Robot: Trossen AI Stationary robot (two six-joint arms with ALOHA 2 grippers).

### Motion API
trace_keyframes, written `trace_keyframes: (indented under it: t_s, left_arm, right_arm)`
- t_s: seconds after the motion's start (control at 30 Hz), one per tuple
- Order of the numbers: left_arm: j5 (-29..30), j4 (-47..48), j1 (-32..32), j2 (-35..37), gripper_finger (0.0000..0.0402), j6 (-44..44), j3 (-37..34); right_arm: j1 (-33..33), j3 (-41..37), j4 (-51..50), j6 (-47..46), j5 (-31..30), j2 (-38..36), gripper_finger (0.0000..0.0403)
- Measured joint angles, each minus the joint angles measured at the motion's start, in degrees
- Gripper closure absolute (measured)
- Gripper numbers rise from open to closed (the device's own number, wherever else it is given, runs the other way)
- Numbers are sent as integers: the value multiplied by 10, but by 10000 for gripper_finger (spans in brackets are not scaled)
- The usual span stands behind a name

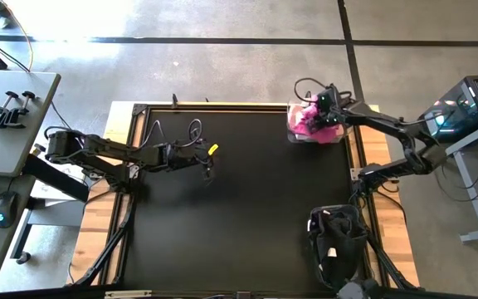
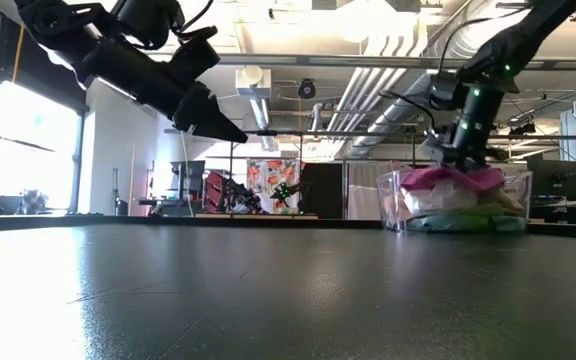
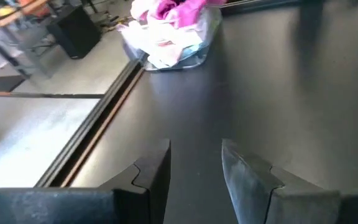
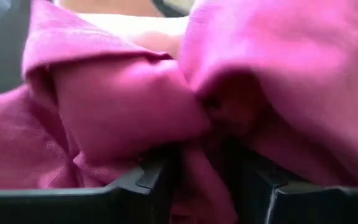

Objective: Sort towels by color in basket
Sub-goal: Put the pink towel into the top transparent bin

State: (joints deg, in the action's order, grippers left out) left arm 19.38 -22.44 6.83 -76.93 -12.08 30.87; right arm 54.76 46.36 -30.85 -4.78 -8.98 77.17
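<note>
A clear plastic basket [image 1: 305, 133] stands at the table's far right corner, heaped with towels: a magenta towel [image 2: 458, 180] on top, with cream, peach-pink and pale blue cloths [image 2: 458, 218] under it. My right gripper [image 1: 318, 112] reaches down into the heap and is shut on the magenta towel [image 4: 123, 106]. My left gripper [image 1: 208, 164] hangs open above the bare table, left of centre, far from the basket [image 3: 169, 37]. The other towels are in the basket. My right gripper pinches a bunched fold of the magenta towel [image 4: 194, 165] between its two fingers [image 4: 157, 180], coming from above and pointing down into the basket. Several layers crowd between the fingers. The rest of the towel lies on the heap in the basket.
A black bin [image 1: 336, 241] stands at the table's near right edge. The black table top [image 1: 239, 216] lies bare between the two arms. A desk with a mouse [image 1: 2, 208] stands off the table's left side.
</note>
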Motion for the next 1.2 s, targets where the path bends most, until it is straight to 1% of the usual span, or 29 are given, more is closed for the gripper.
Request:
trace_keyframes:
  t_s: [0.07,0.17,0.23,0.3,0.43,0.53,0.63,0.7,0.77,0.8,0.9,1.0,1.1,1.2]
  left_arm:
    - [-12,1,0,0,274,0,0]
    - [-13,0,1,-1,278,-1,0]
    - [-13,-2,4,-1,280,-1,0]
    - [-13,-1,8,-1,281,-1,0]
    - [-11,2,10,-1,282,0,0]
    - [-11,2,10,-1,282,0,0]
    - [-9,2,10,-1,282,0,0]
    - [-9,3,10,-1,282,2,0]
    - [-9,4,10,-1,282,7,0]
    - [-9,6,10,-1,282,10,0]
    - [-8,11,10,-1,282,15,0]
    - [-8,13,10,-1,282,15,0]
    - [-8,17,10,-1,282,15,0]
    - [-8,17,10,-1,282,14,0]
  right_arm:
    - [0,-23,3,-3,4,-1,270]
    - [0,-53,25,5,4,-1,270]
    - [-1,-59,32,15,2,-2,270]
    - [-5,-49,19,20,2,-1,270]
    - [-18,0,-47,20,6,-10,270]
    - [-27,64,-132,8,12,-16,270]
    - [-35,126,-223,8,39,-16,270]
    - [-41,158,-251,17,61,-16,270]
    - [-44,176,-246,21,58,-16,270]
    - [-45,179,-231,19,47,-16,270]
    - [-44,175,-184,2,-12,-16,270]
    - [-36,150,-138,-22,-70,-16,270]
    - [-26,114,-108,-29,-70,-15,274]
    - [-25,73,-92,-39,-68,-14,294]
